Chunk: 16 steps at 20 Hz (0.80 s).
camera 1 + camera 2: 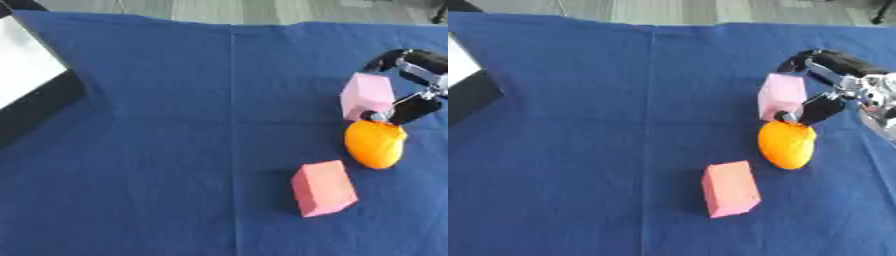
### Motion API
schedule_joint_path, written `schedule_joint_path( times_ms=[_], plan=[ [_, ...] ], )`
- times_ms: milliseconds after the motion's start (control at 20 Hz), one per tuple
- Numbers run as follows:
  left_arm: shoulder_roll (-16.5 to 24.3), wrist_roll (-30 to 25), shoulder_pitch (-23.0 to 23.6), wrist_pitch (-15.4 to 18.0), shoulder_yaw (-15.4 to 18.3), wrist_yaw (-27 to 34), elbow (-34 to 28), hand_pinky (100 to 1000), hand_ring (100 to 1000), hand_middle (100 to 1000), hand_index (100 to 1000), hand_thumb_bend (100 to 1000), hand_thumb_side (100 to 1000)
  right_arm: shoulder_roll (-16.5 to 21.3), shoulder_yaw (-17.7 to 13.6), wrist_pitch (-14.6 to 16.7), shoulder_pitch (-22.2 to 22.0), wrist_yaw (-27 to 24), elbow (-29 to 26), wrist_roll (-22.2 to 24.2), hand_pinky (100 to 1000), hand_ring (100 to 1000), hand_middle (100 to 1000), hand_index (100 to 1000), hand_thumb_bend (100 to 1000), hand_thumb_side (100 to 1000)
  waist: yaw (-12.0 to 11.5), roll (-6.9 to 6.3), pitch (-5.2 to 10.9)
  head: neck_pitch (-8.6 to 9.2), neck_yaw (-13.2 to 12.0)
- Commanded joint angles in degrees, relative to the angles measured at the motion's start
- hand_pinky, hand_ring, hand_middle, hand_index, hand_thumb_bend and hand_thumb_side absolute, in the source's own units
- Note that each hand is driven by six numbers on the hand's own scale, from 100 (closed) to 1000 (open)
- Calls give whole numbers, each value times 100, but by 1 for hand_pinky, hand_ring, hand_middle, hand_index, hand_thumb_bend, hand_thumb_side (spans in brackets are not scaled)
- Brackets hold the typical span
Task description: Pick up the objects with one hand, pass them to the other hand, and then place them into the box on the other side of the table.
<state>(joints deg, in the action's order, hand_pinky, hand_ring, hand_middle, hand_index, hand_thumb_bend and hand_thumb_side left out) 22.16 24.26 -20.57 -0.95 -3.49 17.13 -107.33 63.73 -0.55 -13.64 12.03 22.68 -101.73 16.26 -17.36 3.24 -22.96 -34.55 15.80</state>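
A: Objects first: where do we stand with them?

B: We count three on the blue-covered bench (157, 150). One pale pink block (781, 96) at about 2 o'clock, one orange rounded thing (786, 144) just below it, touching or nearly so, and one salmon-pink block (730, 189) at about 5 o'clock, apart from the other two.

A: And our right robot hand (822, 107)?

B: It comes in from 3 o'clock. Its fingers curl over the top and far side of the pale pink block, and a dark digit sits against the block's near right corner, right at the top of the orange thing. We read that as being open around the pale block.

A: What can we not make out?

B: Whether the dark digit also touches the orange thing. The box (31, 85) at 10 o'clock is cut off by the edge, showing only a black wall and a bright white inside. Our left robot hand shows nowhere.
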Motion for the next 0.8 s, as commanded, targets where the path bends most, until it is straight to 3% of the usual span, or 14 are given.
schedule_joint_path(
  times_ms=[50, 350, 450, 800],
  plan=[
    [166, -4, -28, -15, -2, -20, -127, 966, 802, 787, 770, 148, 876, 134, -124, -31, 7, 136, -11, 25, 925, 862, 820, 842, 495, 185, -9, -57, -1, 111, 25],
    [168, -16, -30, -18, -16, -23, -150, 966, 803, 787, 770, 147, 875, 116, -116, -13, 9, 152, -8, 39, 922, 849, 787, 821, 473, 144, -12, -64, -18, 112, 38],
    [172, -17, -32, -20, -17, -24, -160, 966, 803, 788, 770, 147, 874, 92, -94, 28, 10, 14, -43, 8, 918, 836, 731, 774, 455, 100, -10, -65, -18, 96, 40],
    [182, -9, -21, -28, -15, -14, -157, 966, 804, 788, 770, 148, 874, 111, 14, 155, -30, -745, -276, 5, 912, 794, 510, 572, 432, 100, -12, -63, 11, 63, 37]
  ],
)
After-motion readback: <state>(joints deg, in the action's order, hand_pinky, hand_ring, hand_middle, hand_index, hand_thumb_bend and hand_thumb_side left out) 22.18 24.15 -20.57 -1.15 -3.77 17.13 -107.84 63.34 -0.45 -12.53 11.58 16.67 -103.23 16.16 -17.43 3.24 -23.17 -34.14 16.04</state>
